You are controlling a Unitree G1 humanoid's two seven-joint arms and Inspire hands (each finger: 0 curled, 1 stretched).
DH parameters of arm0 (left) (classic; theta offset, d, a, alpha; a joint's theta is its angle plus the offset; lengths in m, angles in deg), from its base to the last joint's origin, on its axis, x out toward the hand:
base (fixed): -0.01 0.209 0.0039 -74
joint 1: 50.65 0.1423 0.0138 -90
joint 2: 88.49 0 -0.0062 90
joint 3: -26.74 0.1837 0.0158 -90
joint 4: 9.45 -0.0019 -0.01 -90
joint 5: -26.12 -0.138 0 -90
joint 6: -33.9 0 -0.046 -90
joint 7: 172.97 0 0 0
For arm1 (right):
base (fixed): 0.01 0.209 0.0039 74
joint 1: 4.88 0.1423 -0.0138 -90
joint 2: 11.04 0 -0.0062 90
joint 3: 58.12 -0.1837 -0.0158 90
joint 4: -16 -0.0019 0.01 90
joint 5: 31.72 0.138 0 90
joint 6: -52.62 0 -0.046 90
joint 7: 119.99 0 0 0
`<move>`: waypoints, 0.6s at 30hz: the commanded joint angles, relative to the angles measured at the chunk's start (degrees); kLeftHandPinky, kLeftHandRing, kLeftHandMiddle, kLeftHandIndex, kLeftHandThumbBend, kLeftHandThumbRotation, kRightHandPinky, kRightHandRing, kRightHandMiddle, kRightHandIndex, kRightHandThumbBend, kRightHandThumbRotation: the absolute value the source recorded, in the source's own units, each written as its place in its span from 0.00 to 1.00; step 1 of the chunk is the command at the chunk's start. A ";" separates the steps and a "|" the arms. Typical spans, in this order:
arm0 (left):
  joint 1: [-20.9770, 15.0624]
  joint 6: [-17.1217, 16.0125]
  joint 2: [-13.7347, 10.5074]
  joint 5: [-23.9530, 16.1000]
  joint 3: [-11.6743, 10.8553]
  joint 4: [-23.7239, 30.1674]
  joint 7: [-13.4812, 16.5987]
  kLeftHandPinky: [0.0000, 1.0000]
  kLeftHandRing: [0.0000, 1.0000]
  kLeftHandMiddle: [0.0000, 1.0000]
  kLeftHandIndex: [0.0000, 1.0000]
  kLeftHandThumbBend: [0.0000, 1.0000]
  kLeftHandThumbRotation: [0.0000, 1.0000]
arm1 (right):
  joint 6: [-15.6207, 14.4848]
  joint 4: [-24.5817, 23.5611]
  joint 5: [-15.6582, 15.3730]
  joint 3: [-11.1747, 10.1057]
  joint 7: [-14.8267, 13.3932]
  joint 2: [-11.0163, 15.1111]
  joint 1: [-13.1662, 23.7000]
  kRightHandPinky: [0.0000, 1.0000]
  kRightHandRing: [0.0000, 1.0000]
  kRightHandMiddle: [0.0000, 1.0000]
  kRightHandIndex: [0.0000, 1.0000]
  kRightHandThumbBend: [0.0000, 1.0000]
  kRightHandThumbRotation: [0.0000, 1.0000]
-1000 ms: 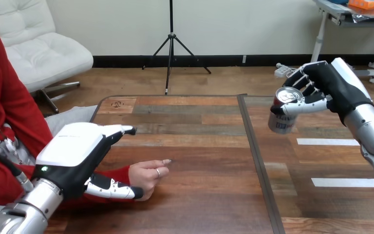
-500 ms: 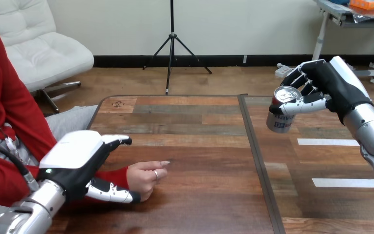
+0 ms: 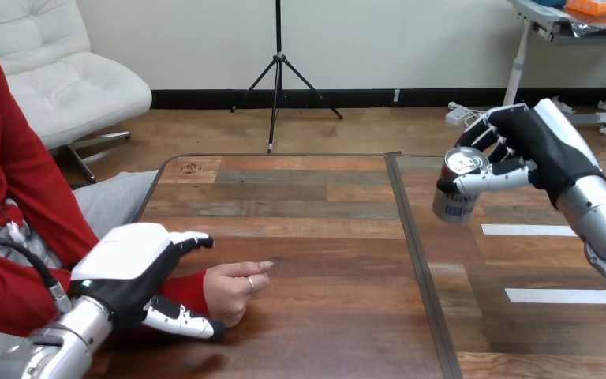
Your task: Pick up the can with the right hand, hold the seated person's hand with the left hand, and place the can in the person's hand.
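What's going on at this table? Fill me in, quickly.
The robot's right hand has its fingers curled round a can and holds it up in the air over the right part of the table. Its left hand lies over the person's wrist at the left; whether it grips the wrist I cannot tell. The person's hand rests on the table, loosely curled, well apart from the can. The can has not yet been handed over.
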 commanded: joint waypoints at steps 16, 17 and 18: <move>-6.81 0.88 -1.30 0.94 3.23 -4.12 -1.23 0.84 0.85 0.86 0.86 1.00 0.46 | 0.91 -4.47 2.05 -1.63 -0.01 0.70 2.07 0.38 0.40 0.45 0.46 0.77 0.00; -6.96 0.93 -1.23 0.98 3.36 -4.32 -1.42 0.84 0.85 0.86 0.86 1.00 0.46 | 0.93 -4.48 2.05 -1.63 -0.04 0.69 2.06 0.38 0.40 0.45 0.46 0.77 0.00; -7.05 0.98 -1.18 1.03 3.44 -4.43 -1.54 0.84 0.85 0.86 0.86 1.00 0.46 | 0.94 -4.48 2.06 -1.64 -0.05 0.68 2.06 0.38 0.40 0.45 0.46 0.77 0.00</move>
